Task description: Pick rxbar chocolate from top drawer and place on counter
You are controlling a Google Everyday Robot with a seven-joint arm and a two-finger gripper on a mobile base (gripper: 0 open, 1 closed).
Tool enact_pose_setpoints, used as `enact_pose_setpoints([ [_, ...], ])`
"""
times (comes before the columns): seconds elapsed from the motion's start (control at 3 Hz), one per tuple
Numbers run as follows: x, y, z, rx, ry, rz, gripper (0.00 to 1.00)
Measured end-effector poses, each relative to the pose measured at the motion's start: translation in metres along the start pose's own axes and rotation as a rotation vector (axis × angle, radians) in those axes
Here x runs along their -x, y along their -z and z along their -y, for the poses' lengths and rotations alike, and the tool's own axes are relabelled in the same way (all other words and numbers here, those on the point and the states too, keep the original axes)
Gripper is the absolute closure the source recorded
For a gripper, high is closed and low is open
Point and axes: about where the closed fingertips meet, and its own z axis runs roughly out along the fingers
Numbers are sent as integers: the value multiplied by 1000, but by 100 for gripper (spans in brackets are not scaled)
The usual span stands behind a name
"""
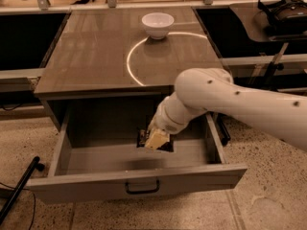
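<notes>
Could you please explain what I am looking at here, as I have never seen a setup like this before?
This is a single camera picture, looking down at a cabinet from its front; where the camera is mounted is not known. The thick white tube coming in from the right is the robot's one arm. At its end is the gripper, the part that grasps things, and it is lowered inside the pulled-out top drawer. Right at it is a small dark-wrapped snack, the rxbar chocolate. I cannot tell whether the bar is actually gripped. Above the drawer, the glossy counter carries a white bowl, which sits on a bright curved line.
</notes>
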Motion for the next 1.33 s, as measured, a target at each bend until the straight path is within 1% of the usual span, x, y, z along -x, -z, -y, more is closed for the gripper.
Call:
enact_pose_setpoints([
  [0.33, 3, 40, 12, -41, 35, 78, 100],
  [0.67, 3, 40, 12, -41, 35, 78, 100],
  [1.0, 9, 49, 16, -56, 49, 77, 100],
  [1.33, 28, 86, 28, -108, 101, 87, 100],
])
